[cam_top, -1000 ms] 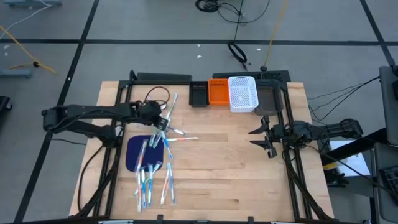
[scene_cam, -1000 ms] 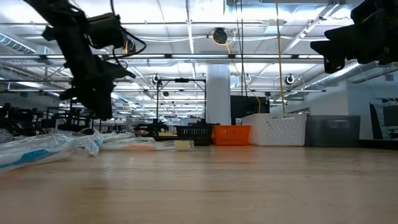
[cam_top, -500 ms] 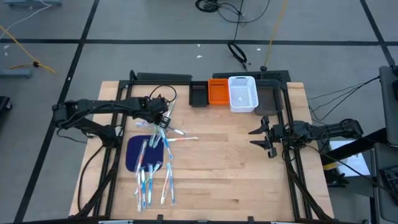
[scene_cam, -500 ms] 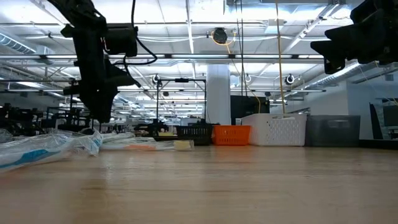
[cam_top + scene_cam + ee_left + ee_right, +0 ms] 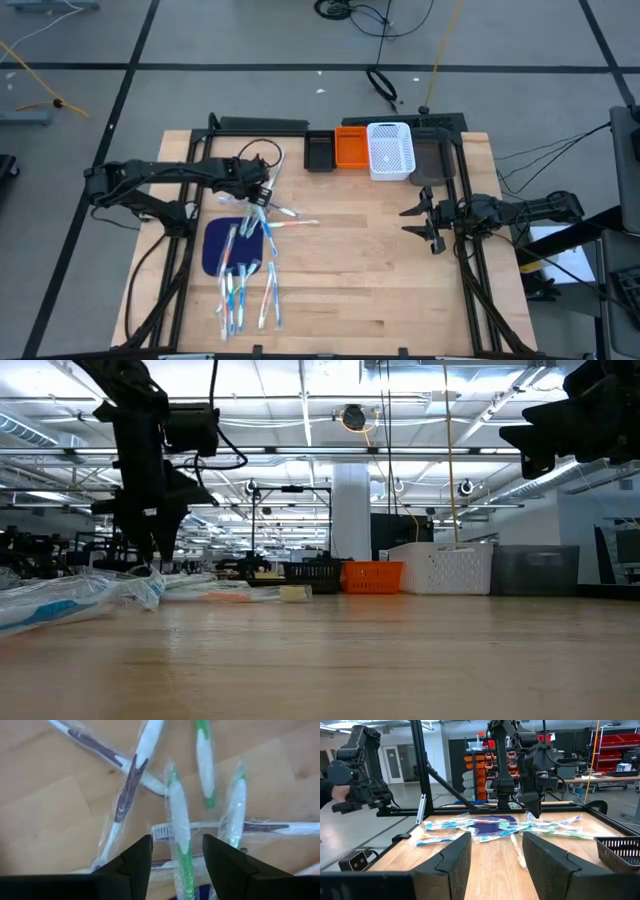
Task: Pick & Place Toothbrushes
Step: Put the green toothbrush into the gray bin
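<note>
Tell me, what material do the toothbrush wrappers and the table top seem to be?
The thin wrapped toothbrushes sit in clear, glossy sleeves, likely plastic film: they crinkle and shine. The pale table top looks like matte wood, showing plank seams and grain.

Bright, even light from ceiling strip lamps [image 5: 300, 455]; soft shadows on the table [image 5: 380, 270]; close-up toothbrushes [image 5: 180, 825] slightly blurred, wrappers glaring

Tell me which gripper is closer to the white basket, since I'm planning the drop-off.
The right. The right gripper hangs just in front of the white basket, a little to its right. The left gripper is well off to the left, over the toothbrushes.
</note>
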